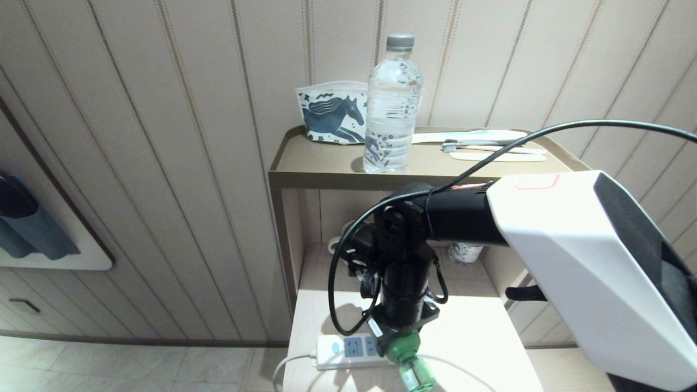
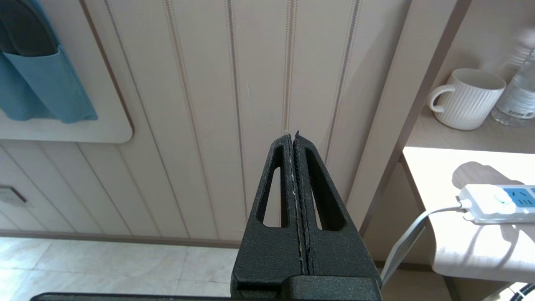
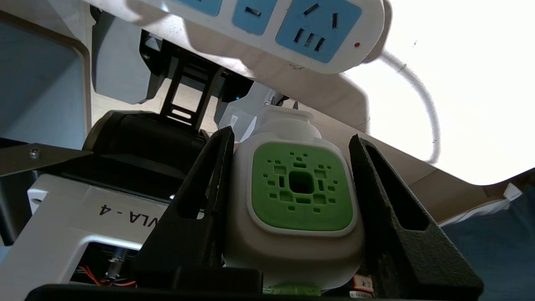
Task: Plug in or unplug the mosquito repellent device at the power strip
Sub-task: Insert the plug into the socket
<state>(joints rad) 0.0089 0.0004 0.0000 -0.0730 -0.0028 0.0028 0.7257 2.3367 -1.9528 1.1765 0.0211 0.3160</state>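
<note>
My right gripper [image 1: 404,342] reaches down over the lower shelf and is shut on the mosquito repellent device [image 1: 409,356], white with a green vented face [image 3: 301,193]. Its black fingers [image 3: 209,175] press the device's two sides. The green liquid bottle [image 1: 416,375] sticks out toward the shelf's front edge. The device's metal prongs [image 3: 294,103] are bare and stand apart from the white power strip [image 3: 292,37], whose light-blue sockets are unoccupied. The strip [image 1: 348,348] lies near the shelf's front, beside the gripper. My left gripper [image 2: 292,136] is shut and holds nothing, left of the cabinet.
A clear water bottle [image 1: 392,109], a horse-print pouch [image 1: 332,120] and toothbrushes [image 1: 490,146] sit on the cabinet's top tray [image 1: 321,163]. A white ribbed mug [image 2: 470,98] stands at the back of the lower shelf. The strip's white cord [image 2: 411,238] hangs off the shelf's edge.
</note>
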